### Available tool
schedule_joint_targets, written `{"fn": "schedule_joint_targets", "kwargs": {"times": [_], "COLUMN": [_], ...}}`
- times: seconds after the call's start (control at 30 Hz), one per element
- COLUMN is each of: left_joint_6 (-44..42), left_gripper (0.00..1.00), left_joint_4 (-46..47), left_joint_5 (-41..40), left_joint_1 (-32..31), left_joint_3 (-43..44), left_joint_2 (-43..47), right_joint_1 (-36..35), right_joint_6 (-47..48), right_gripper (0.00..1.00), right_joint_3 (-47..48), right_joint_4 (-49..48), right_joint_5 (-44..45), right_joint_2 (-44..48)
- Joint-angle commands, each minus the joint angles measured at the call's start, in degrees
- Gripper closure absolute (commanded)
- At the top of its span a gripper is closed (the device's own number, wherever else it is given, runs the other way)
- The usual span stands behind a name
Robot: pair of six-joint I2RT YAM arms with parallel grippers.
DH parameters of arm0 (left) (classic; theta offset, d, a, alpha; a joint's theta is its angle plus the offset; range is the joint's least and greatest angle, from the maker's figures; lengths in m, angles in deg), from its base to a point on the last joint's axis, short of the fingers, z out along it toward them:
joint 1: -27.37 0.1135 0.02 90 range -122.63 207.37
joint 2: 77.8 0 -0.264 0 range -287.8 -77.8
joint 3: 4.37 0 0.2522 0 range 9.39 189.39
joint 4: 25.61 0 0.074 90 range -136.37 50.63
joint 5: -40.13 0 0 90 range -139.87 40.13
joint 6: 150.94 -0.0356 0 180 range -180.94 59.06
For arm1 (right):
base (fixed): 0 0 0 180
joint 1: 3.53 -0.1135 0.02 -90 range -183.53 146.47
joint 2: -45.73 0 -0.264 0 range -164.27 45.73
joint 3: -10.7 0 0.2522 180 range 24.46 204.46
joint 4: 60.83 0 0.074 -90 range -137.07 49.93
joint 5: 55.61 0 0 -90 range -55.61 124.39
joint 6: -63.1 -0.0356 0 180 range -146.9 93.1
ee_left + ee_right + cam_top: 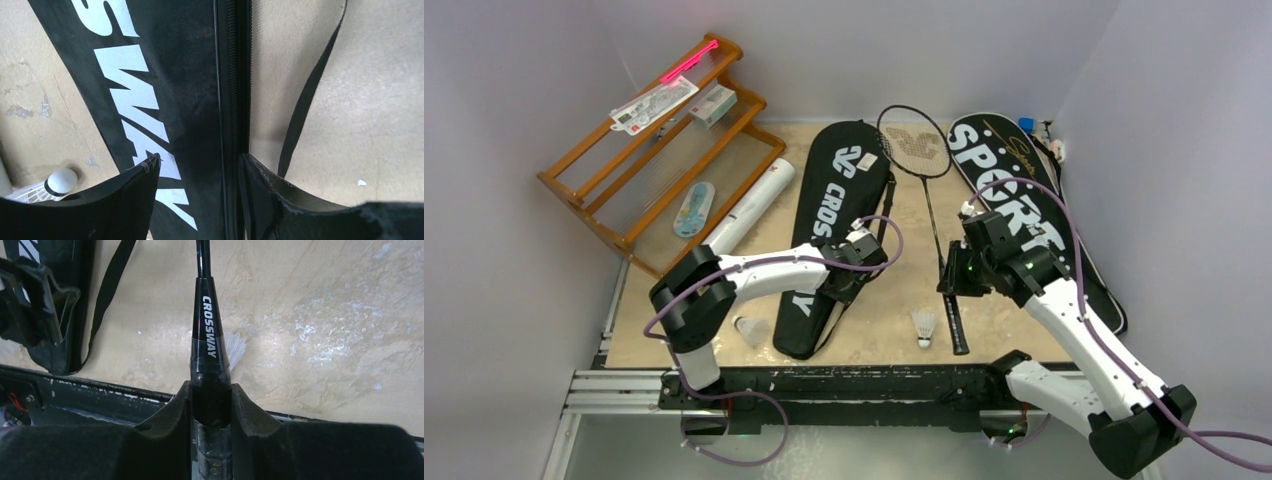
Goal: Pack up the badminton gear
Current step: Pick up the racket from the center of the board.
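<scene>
Near edge: white feather shuttlecock [924, 326] near the handle of thin black racket [209, 335]. The racket lies handle near, head far, between left black racket-shaped bag [824, 220] and right black racket-shaped bag [999, 160]. Right gripper [211, 405] clamps the handle; left gripper [200, 170] stands open astride the left bag's zipper edge. Far left: long white tube [754, 205], orange wooden rack [664, 150].

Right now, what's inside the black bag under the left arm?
Nothing inside shows. The bag lies flat, its zip edge below the open left gripper. Only white lettering and a loose strap show; fabric covers any contents.
</scene>
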State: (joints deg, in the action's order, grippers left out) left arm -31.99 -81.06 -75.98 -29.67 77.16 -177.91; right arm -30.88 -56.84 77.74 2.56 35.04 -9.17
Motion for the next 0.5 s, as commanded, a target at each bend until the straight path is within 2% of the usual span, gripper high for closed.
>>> {"fn": "schedule_joint_targets", "kwargs": {"times": [0.0, 0.13, 0.23, 0.33, 0.47], "left_joint_6": [0.8, 1.4, 2.7, 4.2, 5.5], "left_gripper": [0.44, 0.46, 0.55, 0.71, 0.99], "left_joint_4": [0.2, -0.7, -3.4, -7.1, -10.1], "left_joint_5": [-2.6, -4.1, -7.5, -11.6, -13.9], "left_joint_1": [-0.1, -0.6, -1.2, -2.1, -2.9], "left_joint_3": [1.0, 1.8, 3.4, 5.5, 7.8], "left_joint_2": [-2.5, -4.3, -5.6, -7.4, -8.6], "right_joint_1": [-0.2, -0.2, -0.2, -0.2, -0.3], "right_joint_6": [0.4, 0.9, 1.3, 0.7, -0.5], "right_gripper": [1.00, 1.00, 1.00, 1.00, 1.00], "right_joint_3": [0.2, 0.5, 0.6, 0.7, 1.4], "right_joint_4": [0.2, 0.5, 1.3, 2.8, 5.9], "right_joint_5": [-2.1, -3.1, -3.5, -3.5, -2.0], "right_joint_2": [2.0, 2.0, 1.9, 1.7, 2.4]}}
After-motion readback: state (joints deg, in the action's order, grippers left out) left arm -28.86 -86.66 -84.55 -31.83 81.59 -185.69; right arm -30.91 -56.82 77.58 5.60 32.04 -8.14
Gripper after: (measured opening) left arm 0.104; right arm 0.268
